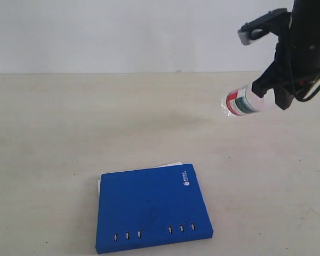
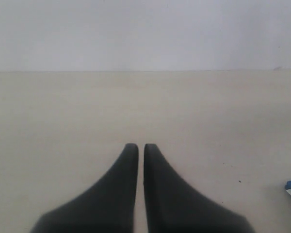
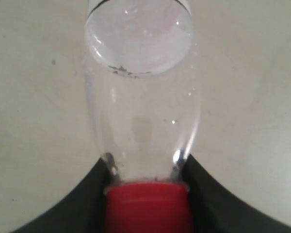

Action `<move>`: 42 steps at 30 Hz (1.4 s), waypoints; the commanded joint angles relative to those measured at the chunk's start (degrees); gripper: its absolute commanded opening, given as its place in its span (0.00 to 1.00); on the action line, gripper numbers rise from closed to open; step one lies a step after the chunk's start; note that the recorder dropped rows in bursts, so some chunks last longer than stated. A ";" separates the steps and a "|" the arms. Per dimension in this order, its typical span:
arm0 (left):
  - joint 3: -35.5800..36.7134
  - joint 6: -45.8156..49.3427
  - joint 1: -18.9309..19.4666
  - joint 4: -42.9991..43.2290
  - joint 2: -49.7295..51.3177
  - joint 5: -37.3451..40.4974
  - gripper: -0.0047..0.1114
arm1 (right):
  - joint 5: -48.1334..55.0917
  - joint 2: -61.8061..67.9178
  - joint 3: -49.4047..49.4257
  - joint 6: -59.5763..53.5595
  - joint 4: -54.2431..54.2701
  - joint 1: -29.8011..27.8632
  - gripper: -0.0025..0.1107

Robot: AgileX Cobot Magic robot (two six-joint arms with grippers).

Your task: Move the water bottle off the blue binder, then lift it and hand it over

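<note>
exterior view: right gripper [image 1: 271, 92] pinches the water bottle [image 1: 247, 101] aloft, off the blue binder [image 1: 152, 210]; left gripper [image 2: 141, 148] pressed together; i judge handover remains.

A: Where do we have the binder [image 1: 153, 209]?
B: Flat on the tabletop [image 1: 58, 138], toward the front, about mid-width.
A: And the water bottle [image 1: 246, 101]?
B: Up at the right, well apart from the binder, clear of the tabletop, neck between the right fingers [image 3: 82, 208]; tilted, we think, base leftward.

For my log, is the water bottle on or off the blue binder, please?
Off: the right pincer holds the water bottle aloft, away from the blue binder.
</note>
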 commanded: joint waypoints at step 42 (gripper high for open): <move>0.20 -8.37 0.05 -13.74 -0.16 -26.01 0.08 | -0.60 -2.02 -2.88 -2.78 16.96 -0.12 0.02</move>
